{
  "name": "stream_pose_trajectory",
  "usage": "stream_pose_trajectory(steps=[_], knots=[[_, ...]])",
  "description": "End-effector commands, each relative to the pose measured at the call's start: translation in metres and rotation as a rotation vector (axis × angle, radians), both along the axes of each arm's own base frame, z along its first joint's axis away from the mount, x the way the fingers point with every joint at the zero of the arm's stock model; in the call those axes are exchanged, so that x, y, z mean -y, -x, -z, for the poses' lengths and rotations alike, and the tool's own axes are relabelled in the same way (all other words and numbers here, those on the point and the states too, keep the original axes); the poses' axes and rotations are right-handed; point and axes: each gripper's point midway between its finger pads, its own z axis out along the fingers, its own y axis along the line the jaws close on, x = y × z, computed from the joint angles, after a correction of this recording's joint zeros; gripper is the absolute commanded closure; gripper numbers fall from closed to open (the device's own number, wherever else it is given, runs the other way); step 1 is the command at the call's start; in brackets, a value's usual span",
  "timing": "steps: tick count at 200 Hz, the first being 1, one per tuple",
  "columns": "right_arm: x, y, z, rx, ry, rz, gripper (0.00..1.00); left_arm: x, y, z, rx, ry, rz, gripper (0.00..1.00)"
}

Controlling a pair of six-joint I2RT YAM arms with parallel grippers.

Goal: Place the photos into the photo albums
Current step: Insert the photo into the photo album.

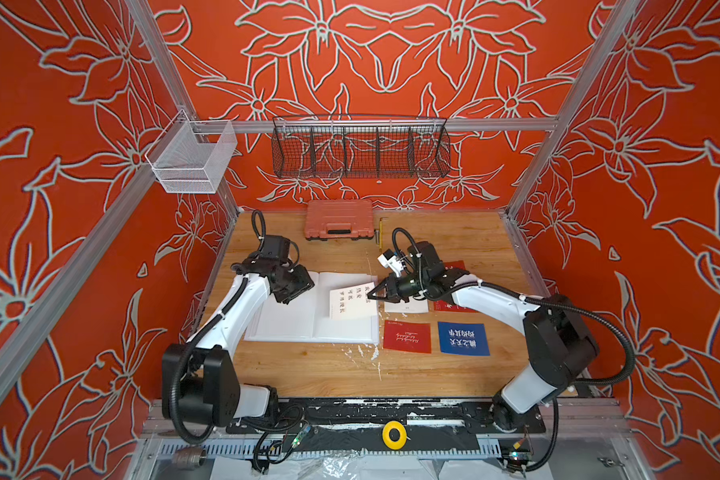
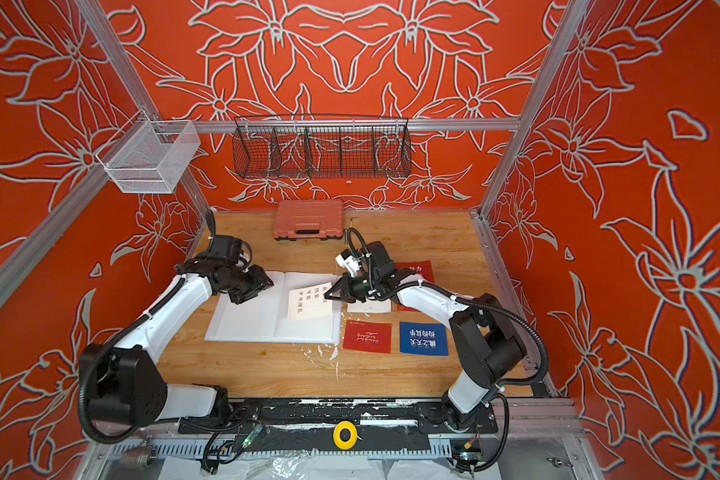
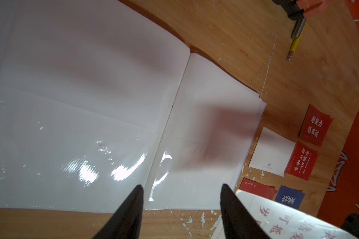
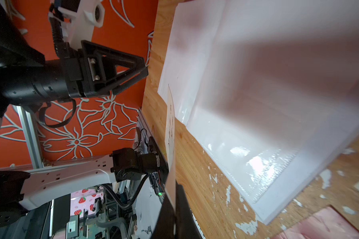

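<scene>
Red floral walls (image 1: 474, 62) ringed the bench (image 1: 308, 365), where the photo album (image 1: 292, 320) lay open so the right claw (image 1: 371, 294), clamped on a white photo (image 1: 348, 303), could angle it over the nearer page, while the left claw (image 3: 181, 186) hovered half-spread and empty, seemingly ready to part a sleeve

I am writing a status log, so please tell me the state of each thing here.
photo album: open, lying flat.
white card: gripped, held over the album.
right gripper: shut on the white card.
left gripper: open, empty.
orange case: closed.
blue card: lying loose on the table.
</scene>
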Motion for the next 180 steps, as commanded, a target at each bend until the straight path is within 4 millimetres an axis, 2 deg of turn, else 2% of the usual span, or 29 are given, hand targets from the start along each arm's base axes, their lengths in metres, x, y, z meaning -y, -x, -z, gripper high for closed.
stream_pose_trajectory(steps=[1,35,69,100,128,154,180], knots=[[-0.019,0.002,0.004,-0.014,-0.034,0.008,1.0,-0.018,0.014,0.013,-0.015,0.015,-0.064,0.42],[-0.046,0.01,0.024,-0.05,-0.038,-0.001,1.0,-0.049,0.025,0.038,-0.016,0.064,-0.198,0.41],[-0.063,0.008,0.045,-0.087,-0.048,0.007,1.0,-0.07,0.021,0.059,-0.008,0.124,-0.292,0.41],[-0.064,0.003,0.058,-0.109,-0.031,0.025,1.0,-0.09,0.014,0.057,0.03,0.117,-0.353,0.41],[-0.062,0.003,0.07,-0.118,0.024,0.022,1.0,-0.112,0.014,0.064,0.018,0.102,-0.439,0.4],[-0.059,0.001,0.075,-0.116,0.058,0.029,1.0,-0.129,0.012,0.069,0.027,0.085,-0.513,0.4],[-0.055,-0.001,0.08,-0.119,0.08,0.043,1.0,-0.143,0.008,0.065,0.051,0.063,-0.554,0.4]])
